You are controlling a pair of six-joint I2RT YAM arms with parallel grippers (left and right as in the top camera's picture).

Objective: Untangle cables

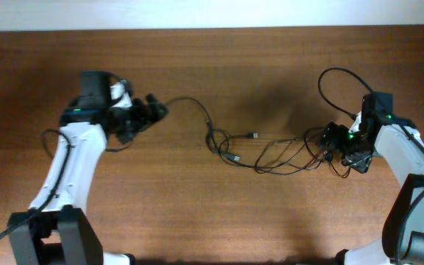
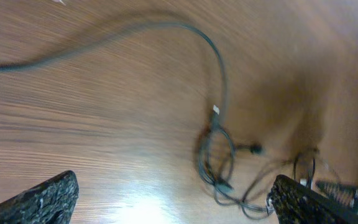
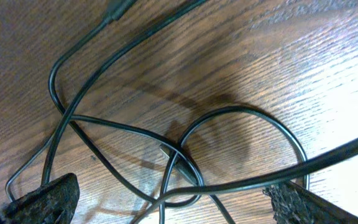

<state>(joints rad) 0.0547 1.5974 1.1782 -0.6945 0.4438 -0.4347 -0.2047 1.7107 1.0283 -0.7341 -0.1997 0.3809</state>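
Observation:
Several thin black cables (image 1: 271, 153) lie tangled on the wooden table between the arms. One strand (image 1: 197, 107) runs from the tangle's left knot up toward my left gripper (image 1: 153, 112). In the left wrist view the left gripper (image 2: 173, 190) is open and empty, and the blurred cable bundle (image 2: 219, 155) lies ahead of it. My right gripper (image 1: 331, 143) is low at the tangle's right end. In the right wrist view the right gripper (image 3: 173, 186) is open, with crossing cable loops (image 3: 185, 165) between its fingers and one strand passing over the right finger.
The wooden table (image 1: 212, 221) fills the view, with its pale far edge (image 1: 212, 11) at the top. A thin black loop (image 1: 337, 77) arcs behind the right arm. Both arm bases stand at the near corners.

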